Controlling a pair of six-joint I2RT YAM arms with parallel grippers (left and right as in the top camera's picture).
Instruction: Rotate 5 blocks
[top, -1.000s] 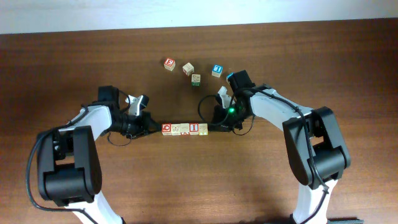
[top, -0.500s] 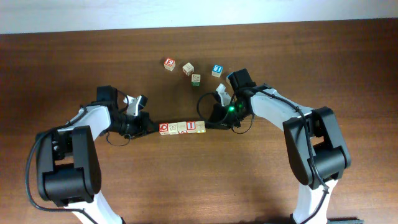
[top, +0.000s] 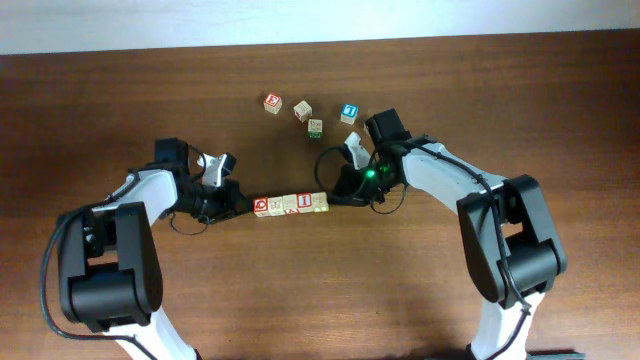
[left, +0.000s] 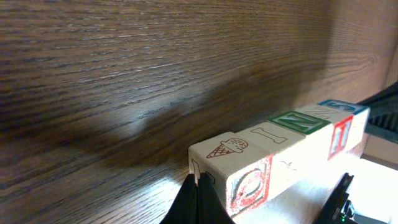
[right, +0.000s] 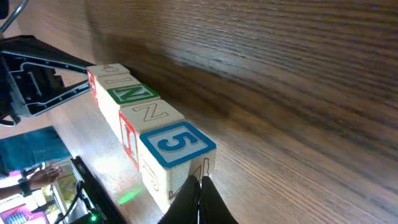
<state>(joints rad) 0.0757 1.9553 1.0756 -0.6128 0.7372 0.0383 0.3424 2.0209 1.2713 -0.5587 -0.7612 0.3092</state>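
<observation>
The row of 5 small pale wooden letter blocks (top: 291, 205) is held up off the brown wooden tabletop (top: 330, 290), its long way running from arm to arm. The left fingers (left: 196, 199) are closed tight, tips touching the ice-cream end. The right fingers (right: 200, 199) are closed too, touching the blue 5 end. Together they hold the row, pressed between their tips.

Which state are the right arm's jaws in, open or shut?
Shut. In the right wrist view the right gripper has its jaws closed to a single tip, touching the base of the blue 5 block.
</observation>
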